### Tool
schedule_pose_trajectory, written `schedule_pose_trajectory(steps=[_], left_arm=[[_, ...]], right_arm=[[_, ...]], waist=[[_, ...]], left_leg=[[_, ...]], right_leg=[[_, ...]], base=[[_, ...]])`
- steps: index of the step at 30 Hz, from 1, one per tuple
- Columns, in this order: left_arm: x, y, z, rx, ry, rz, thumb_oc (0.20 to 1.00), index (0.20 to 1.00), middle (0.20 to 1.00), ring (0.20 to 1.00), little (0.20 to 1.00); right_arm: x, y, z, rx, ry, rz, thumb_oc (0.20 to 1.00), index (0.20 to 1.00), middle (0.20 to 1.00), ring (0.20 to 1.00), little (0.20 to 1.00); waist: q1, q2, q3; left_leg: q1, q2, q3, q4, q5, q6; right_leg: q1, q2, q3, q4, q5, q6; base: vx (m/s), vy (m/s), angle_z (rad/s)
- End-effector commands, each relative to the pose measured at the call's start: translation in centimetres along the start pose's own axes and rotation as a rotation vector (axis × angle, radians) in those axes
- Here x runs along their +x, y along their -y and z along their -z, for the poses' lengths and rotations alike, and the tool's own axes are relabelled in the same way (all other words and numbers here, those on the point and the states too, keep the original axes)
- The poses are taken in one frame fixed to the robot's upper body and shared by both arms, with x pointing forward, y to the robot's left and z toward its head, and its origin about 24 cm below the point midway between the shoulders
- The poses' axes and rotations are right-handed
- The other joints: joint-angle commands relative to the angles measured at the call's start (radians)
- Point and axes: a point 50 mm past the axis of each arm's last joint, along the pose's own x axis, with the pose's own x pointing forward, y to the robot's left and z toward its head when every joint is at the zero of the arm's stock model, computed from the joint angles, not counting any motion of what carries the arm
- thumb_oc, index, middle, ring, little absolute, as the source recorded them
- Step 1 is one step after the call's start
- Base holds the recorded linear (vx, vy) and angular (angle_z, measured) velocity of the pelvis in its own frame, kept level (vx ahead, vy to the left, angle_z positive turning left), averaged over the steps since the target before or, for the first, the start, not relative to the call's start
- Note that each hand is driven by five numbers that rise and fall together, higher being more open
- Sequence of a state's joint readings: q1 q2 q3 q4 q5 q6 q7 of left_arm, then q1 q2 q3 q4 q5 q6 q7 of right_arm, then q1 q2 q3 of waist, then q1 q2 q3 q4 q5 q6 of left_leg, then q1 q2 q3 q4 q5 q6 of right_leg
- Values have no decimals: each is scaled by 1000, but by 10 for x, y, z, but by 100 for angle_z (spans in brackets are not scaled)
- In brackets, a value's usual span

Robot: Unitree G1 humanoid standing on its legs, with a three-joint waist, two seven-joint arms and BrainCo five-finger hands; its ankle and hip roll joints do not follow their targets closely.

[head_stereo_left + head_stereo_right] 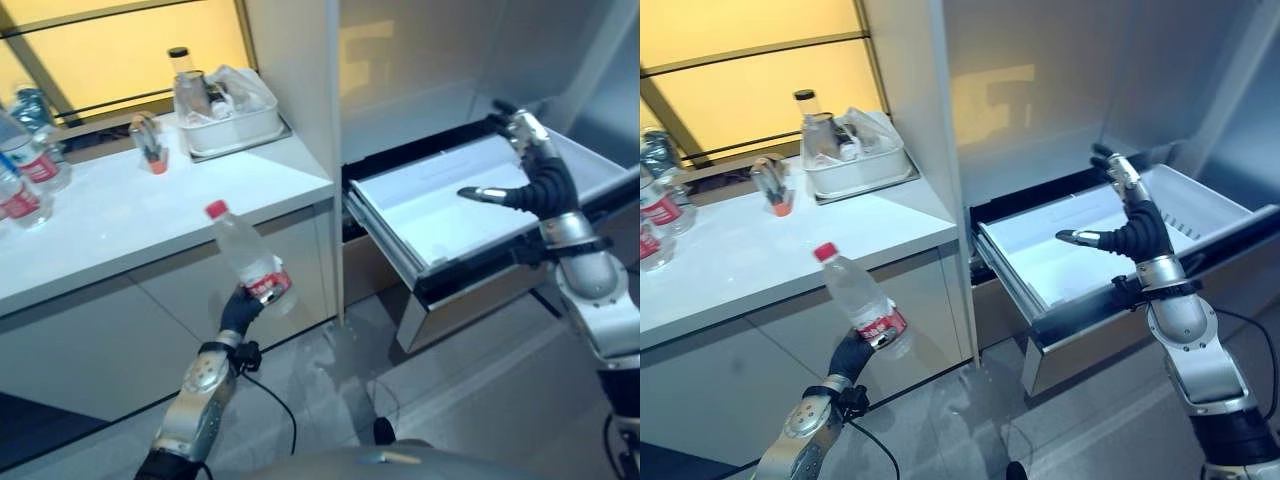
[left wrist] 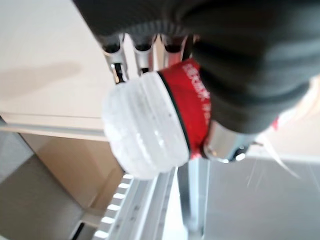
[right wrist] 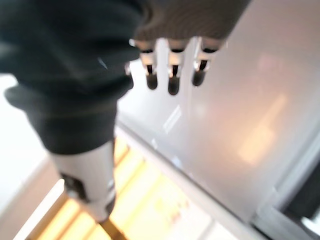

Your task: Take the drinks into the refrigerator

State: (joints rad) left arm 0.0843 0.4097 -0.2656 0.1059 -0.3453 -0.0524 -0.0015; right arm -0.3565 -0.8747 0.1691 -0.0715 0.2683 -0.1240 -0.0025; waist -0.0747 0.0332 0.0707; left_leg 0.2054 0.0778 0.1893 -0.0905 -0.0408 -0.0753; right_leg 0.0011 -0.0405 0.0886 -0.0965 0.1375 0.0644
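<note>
My left hand [image 1: 240, 310] is shut round a clear water bottle [image 1: 247, 257] with a red cap and red label, held upright in front of the white counter's cabinet fronts. The left wrist view looks at the bottle's ribbed base [image 2: 145, 130] with the fingers [image 2: 116, 55] curled behind it. My right hand [image 1: 535, 175] hovers open above the pulled-out white refrigerator drawer [image 1: 450, 215], its fingers [image 3: 172, 67] straight and thumb spread, holding nothing. More water bottles [image 1: 25, 165] with red labels stand at the counter's far left.
A white counter [image 1: 130, 225] carries a white bin [image 1: 228, 120] of jars and bags and a small bottle [image 1: 150, 142] with an orange base. A tall white panel [image 1: 300, 90] separates counter from refrigerator. The drawer's dark front rail [image 1: 490, 275] juts over the grey floor.
</note>
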Motion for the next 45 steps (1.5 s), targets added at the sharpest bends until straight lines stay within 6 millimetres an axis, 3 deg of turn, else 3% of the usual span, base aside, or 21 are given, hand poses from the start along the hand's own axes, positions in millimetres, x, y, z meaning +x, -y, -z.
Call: schedule_pose_trajectory(steps=[1, 6, 13, 26, 36, 45], left_arm=[[31, -7, -87, 216, 352, 69, 200, 200, 200, 200, 200], [45, -8, -119, 370, 431, 97, 200, 200, 200, 200, 200], [61, -5, -152, 520, 524, 43, 200, 200, 200, 200, 200], [79, -11, -152, 492, 488, -42, 200, 200, 200, 200, 200], [95, 33, -159, 389, 507, 67, 200, 200, 200, 200, 200], [102, 43, -171, 377, 530, 63, 200, 200, 200, 200, 200]], right_arm=[[22, 14, -4, 9, -22, -43, 1000, 1000, 1000, 1000, 1000], [45, -4, -1, 40, -59, -155, 1000, 1000, 1000, 1000, 1000], [63, -13, 0, 89, -65, -130, 1000, 1000, 1000, 1000, 1000], [71, -23, -11, 268, -42, -227, 1000, 1000, 1000, 1000, 1000], [91, -57, -38, 413, 41, -290, 1000, 1000, 1000, 1000, 1000], [94, -82, -60, 443, 115, -371, 1000, 1000, 1000, 1000, 1000]], waist=[[15, -31, -36], [19, -20, -41], [24, -6, -47], [24, -5, -50], [15, -1, -55], [9, 4, -51]], left_leg=[[-17, -6, -75, 3, -36, 15], [-16, -7, -85, 3, -33, 12], [-21, -8, -102, 3, -27, 8], [-28, -5, -119, 3, -17, 2], [-25, 2, -120, 3, -13, 1], [-25, 8, -121, 3, -10, 0]], right_leg=[[108, -51, -56, 49, -182, 60], [116, -54, -70, 53, -183, 60], [120, -60, -87, 59, -186, 58], [117, -60, -112, 80, -194, 53], [117, -56, -114, 92, -204, 47], [112, -54, -114, 103, -211, 44]], base=[[-2, 9, 4], [12, 2, 12], [12, 2, 8], [-1, -8, 3], [3, -4, 2], [0, 0, 0]])
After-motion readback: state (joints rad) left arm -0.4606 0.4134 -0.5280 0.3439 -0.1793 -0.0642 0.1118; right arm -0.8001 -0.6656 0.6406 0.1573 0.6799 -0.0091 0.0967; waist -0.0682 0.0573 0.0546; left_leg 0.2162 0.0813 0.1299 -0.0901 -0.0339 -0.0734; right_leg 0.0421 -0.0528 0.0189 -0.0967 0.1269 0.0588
